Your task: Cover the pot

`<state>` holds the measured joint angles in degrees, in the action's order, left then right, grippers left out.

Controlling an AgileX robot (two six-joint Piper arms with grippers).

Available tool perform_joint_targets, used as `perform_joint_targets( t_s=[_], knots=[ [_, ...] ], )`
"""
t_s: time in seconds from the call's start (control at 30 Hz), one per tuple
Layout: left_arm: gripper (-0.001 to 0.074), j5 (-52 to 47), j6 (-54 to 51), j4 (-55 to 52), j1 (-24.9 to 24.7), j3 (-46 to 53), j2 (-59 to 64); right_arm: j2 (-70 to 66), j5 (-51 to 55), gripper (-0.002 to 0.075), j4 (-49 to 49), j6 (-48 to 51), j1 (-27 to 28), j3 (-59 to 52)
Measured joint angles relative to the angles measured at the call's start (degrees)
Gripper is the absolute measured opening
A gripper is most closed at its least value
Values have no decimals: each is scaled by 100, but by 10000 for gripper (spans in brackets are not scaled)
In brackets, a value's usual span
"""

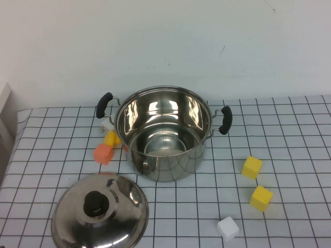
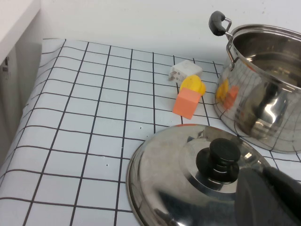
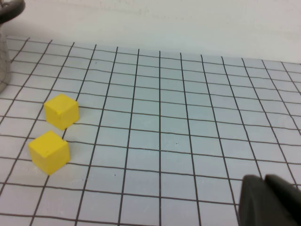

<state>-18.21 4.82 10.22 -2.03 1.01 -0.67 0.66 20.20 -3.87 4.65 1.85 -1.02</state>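
The shiny steel pot (image 1: 170, 166) with two black side handles stands open and empty in the middle of the checked table; it also shows in the left wrist view (image 2: 263, 108). The domed steel lid (image 1: 124, 209) with a black knob (image 1: 96, 203) lies flat on the table in front of the pot, to its left. Neither arm shows in the high view. My left gripper (image 2: 269, 200) is shut and empty, short of the lid and well above the table. My right gripper (image 3: 265, 200) is shut and empty, well above bare table.
An orange cube (image 1: 103, 153), a yellow piece (image 1: 111, 138) and a white piece (image 1: 107, 125) lie by the pot's left side. Two yellow cubes (image 1: 252, 167) (image 1: 261, 198) and a white cube (image 1: 228, 228) lie to the pot's right. A white wall stands behind the table.
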Motion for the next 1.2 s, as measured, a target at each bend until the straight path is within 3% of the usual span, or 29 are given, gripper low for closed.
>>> perform_joint_targets(
  t_s=[1.2],
  knots=[
    [-1,-21,-117,298,0,0,-4,0,0,9,0,0,0,0]
  ],
)
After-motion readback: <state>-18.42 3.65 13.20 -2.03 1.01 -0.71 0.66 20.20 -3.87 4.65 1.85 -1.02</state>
